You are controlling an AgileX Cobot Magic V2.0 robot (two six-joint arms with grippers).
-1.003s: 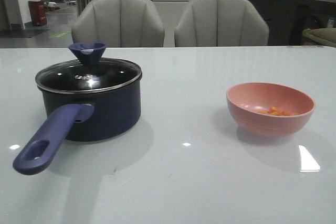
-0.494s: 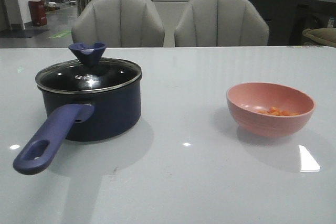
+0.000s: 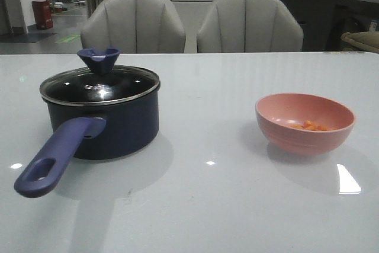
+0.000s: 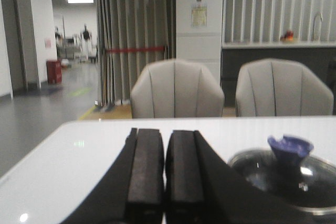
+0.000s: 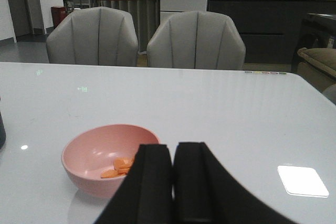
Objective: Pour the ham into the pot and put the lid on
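Observation:
The dark navy pot (image 3: 112, 125) stands on the left of the table, its purple-blue handle (image 3: 56, 157) pointing toward the front. The glass lid (image 3: 100, 85) with its blue knob (image 3: 99, 60) sits on the pot; it also shows in the left wrist view (image 4: 286, 174). The orange-pink ham (image 3: 309, 125) lies in a salmon-pink bowl (image 3: 305, 124) on the right, also in the right wrist view (image 5: 121, 164). My left gripper (image 4: 165, 140) is shut and empty, apart from the pot. My right gripper (image 5: 173, 153) is shut and empty, still short of the bowl (image 5: 94, 156). Neither gripper shows in the front view.
The white glossy table (image 3: 207, 194) spreads between pot and bowl. Two grey chairs (image 3: 133, 25) (image 3: 249, 25) stand behind its far edge. A counter and curtains lie farther back.

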